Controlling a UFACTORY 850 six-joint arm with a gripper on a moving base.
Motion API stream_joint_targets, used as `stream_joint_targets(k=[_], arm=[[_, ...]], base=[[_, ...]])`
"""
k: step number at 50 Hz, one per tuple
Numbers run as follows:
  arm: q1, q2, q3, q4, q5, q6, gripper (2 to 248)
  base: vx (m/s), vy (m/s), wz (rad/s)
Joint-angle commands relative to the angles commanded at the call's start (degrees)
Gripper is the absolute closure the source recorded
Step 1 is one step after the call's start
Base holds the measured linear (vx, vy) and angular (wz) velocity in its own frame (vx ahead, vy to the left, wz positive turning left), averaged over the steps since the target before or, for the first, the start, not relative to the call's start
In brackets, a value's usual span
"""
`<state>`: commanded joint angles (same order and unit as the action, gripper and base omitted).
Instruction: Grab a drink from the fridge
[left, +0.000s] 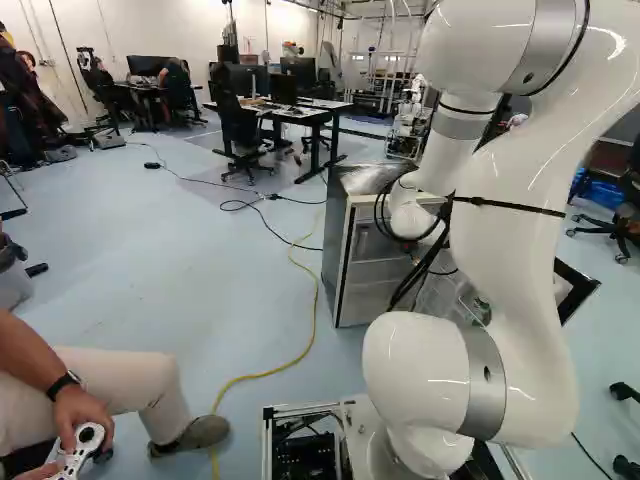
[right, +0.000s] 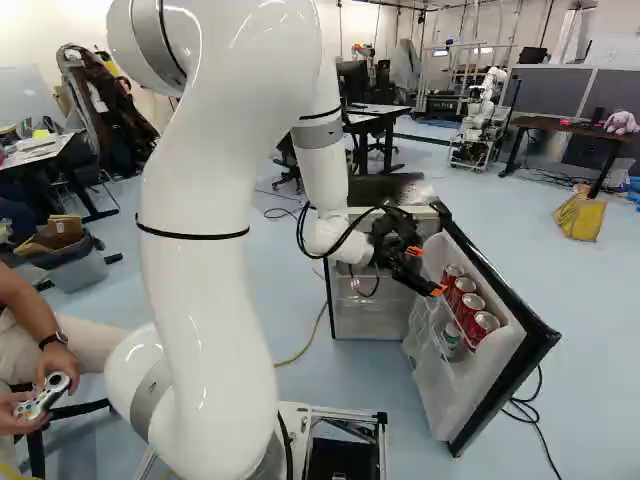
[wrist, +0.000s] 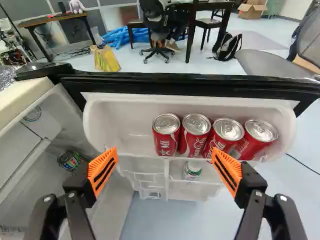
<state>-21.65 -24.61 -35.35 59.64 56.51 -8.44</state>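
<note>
The gripper (right: 425, 270) hangs at the open door of the small fridge (right: 375, 300). In the wrist view the gripper (wrist: 165, 171) stands wide open, nothing between its orange pads. Several red drink cans (wrist: 166, 134) stand side by side in the door's upper shelf (wrist: 120, 120), ahead of the fingers; one finger overlaps the cans at one end of the row in that view. A bottle with a white cap (wrist: 192, 170) is in the lower door shelf. Another can (wrist: 70, 160) lies inside the fridge body, beyond the other finger.
The open door's black edge (right: 500, 290) juts out right of the gripper in the right base view. A seated person with a controller (left: 80, 440) is close at the left. A yellow cable (left: 290, 360) crosses the floor. Another robot (right: 480, 120) stands far back.
</note>
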Motion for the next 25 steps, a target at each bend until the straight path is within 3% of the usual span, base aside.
stream_joint_targets(k=[25], arm=[[-0.72,-0.55,-0.79,0.06,-0.02,0.00,3]], base=[[0.000,0.000,0.000]])
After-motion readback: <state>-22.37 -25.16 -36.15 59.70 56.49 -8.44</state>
